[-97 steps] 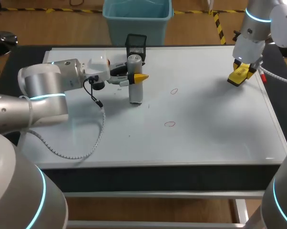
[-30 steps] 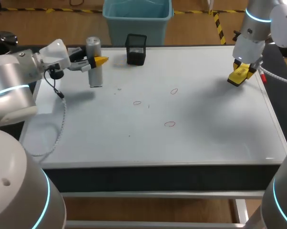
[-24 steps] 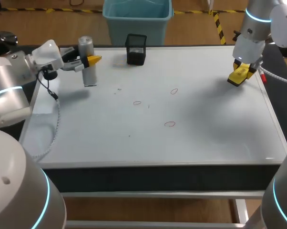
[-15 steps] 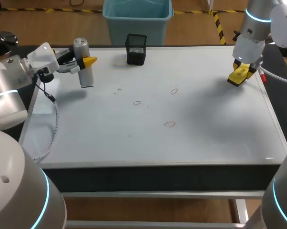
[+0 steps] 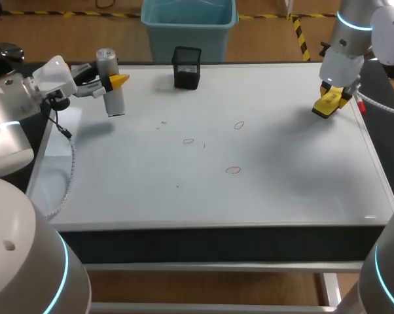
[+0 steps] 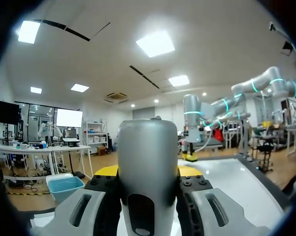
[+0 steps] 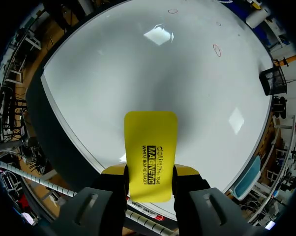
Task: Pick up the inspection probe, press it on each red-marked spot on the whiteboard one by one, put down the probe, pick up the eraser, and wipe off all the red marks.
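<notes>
The inspection probe, a grey cylinder, stands upright over the far left corner of the whiteboard, and my left gripper is shut on it from the side. In the left wrist view the probe fills the space between the fingers. Three small red marks lie near the board's middle. At the far right, my right gripper is shut on the yellow eraser just above the board. The eraser juts out ahead of the right gripper; two red marks show far ahead.
A black open box stands at the board's back edge, right of the probe. The left arm's grey cable hangs over the board's left side. The board's front and right parts are bare white surface.
My left arm has carried the probe leftward and toward the back, away from the red marks, keeping it upright. The right arm and the eraser have not moved.
</notes>
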`<state>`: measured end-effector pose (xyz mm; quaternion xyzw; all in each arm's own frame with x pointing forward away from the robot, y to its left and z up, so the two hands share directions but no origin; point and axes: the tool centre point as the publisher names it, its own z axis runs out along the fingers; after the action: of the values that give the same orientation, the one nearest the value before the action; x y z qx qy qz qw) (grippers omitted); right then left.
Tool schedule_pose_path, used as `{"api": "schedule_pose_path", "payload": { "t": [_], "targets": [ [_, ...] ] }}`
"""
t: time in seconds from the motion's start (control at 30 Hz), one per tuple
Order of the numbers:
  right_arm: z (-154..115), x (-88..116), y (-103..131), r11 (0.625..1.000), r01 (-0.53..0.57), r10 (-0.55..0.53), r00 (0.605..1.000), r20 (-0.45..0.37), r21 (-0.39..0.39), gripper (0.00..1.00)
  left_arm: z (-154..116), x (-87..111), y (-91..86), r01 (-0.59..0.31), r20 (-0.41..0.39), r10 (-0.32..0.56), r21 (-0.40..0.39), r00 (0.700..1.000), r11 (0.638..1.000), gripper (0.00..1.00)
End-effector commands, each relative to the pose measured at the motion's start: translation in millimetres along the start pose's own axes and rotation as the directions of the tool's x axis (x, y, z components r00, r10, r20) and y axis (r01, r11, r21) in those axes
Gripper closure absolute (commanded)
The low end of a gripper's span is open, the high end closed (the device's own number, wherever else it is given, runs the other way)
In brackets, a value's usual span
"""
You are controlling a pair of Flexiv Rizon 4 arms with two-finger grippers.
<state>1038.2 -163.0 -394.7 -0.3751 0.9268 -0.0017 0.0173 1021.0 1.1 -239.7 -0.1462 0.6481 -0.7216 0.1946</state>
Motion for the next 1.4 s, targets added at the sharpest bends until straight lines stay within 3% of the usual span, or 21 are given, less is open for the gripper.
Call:
{"api": "schedule_pose_path", "payload": {
  "t": [0.03, 0.37, 0.47, 0.77, 0.97, 1.1, 1.4],
  "targets": [
    [-8.0, 0.3, 17.0, 0.998, 0.06, -0.06, 0.998, 0.021, 0.012, 1.0, -0.3, 1.0, -1.5, -0.001, 0.003, 0.001, 0.0, 1.0, 1.0, 1.0],
    [-26.4, 0.0, 136.0, 0.938, 0.348, -0.347, 0.936, 0.066, 0.001, 1.0, -0.3, 1.0, -1.5, -0.001, 0.003, 0.001, 0.0, 1.0, 1.0, 1.0],
    [-27.1, -1.0, 174.7, 0.895, 0.447, -0.445, 0.894, 0.058, -0.011, 1.0, -0.3, 1.0, -1.5, -0.001, 0.003, 0.001, 0.0, 1.0, 1.0, 1.0],
    [-27.5, -11.5, 247.3, 0.799, 0.602, -0.601, 0.798, 0.047, -0.014, 1.0, -0.3, 1.0, -1.5, -0.001, 0.003, 0.001, 0.0, 1.0, 1.0, 1.0],
    [-20.2, -34.8, 293.5, 0.738, 0.674, -0.672, 0.739, 0.048, -0.034, 1.0, -0.3, 1.0, -1.5, -0.001, 0.003, 0.001, 0.0, 1.0, 1.0, 1.0],
    [-21.4, -56.3, 314.4, 0.707, 0.707, -0.705, 0.707, 0.049, -0.033, 1.0, -0.3, 1.0, -1.5, -0.001, 0.003, 0.001, 0.0, 1.0, 1.0, 1.0],
    [-5.9, -105.6, 363.3, 0.596, 0.801, -0.802, 0.597, 0.012, -0.057, 1.0, -0.3, 1.0, -1.5, -0.001, 0.003, 0.001, 0.0, 1.0, 1.0, 1.0]
  ]
}}
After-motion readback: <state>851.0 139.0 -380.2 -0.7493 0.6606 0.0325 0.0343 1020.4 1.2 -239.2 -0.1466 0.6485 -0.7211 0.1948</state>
